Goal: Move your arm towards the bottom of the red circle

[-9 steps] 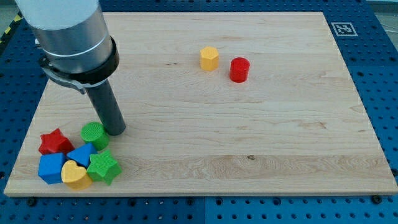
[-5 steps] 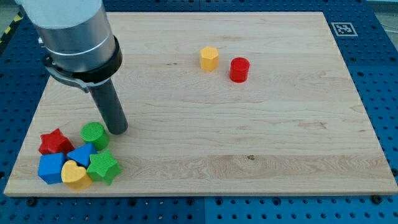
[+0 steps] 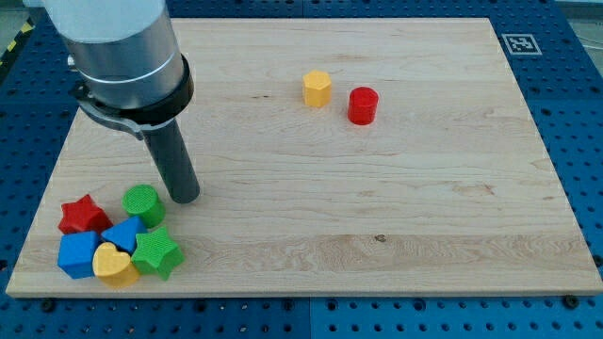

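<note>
The red circle (image 3: 363, 105) is a short red cylinder on the wooden board (image 3: 396, 198), upper middle-right of the view. A yellow hexagon block (image 3: 317, 88) sits just to its left, apart from it. My tip (image 3: 185, 198) stands on the board at the view's lower left, far left of and below the red circle. It is just right of the green circle (image 3: 143, 203), close to it.
A cluster lies at the view's lower left: a red star (image 3: 83, 216), a blue block (image 3: 123, 234), a blue triangle (image 3: 77, 254), a yellow heart (image 3: 114, 266) and a green star (image 3: 156, 252). A printed marker (image 3: 520, 43) sits at the board's top right corner.
My tip and the arm have moved slightly to the view's right, away from the green circle. No block has moved.
</note>
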You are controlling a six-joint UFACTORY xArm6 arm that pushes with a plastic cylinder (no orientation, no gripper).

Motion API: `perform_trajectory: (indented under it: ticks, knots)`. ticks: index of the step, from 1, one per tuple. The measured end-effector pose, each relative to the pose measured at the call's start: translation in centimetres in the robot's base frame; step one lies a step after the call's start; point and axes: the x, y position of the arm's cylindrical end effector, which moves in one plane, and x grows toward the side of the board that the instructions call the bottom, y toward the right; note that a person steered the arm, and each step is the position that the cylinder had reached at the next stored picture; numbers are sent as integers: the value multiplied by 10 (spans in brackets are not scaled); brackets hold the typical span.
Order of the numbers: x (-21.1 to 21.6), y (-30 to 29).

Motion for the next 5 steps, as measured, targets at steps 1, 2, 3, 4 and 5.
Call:
perform_trajectory:
  ticks: [1,2,3,4,5]
  knots:
    - [0,1]
    - [0,5]
    - [0,8]
    - [0,11]
    - [-1,11]
